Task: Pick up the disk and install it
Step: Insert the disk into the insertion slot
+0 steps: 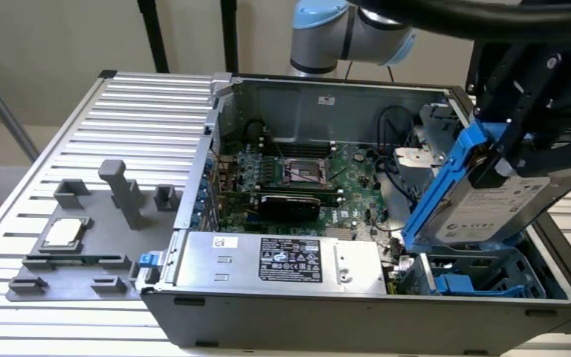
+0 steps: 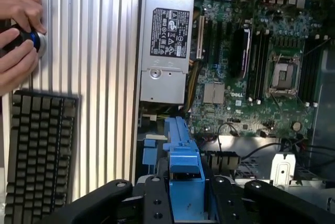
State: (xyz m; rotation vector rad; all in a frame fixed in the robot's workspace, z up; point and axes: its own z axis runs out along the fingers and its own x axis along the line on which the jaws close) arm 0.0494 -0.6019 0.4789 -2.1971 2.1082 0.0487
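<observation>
Far left, processor chip (image 1: 65,233) sits in its fixture on the slatted surface (image 1: 146,104), untouched. Computer case (image 1: 326,93) lies open-side up for access. At the exterior view's right, the gripper (image 1: 491,165) has its fingers clamped on the disk (image 1: 499,216), which is tilted on edge over the blue drive bay (image 1: 474,281), probably lining up, not seated.

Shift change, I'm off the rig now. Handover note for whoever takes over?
Gripper: fingers shut on the disk, gripping its blue frame.
Disk: in the air, tilted, above the drive bay at the exterior view's right end of the open case.
Done: pickup.
Left: install; the disk is not yet in the bay.
Note: a person's hands are on a knob beside the keyboard, outside the case.
</observation>
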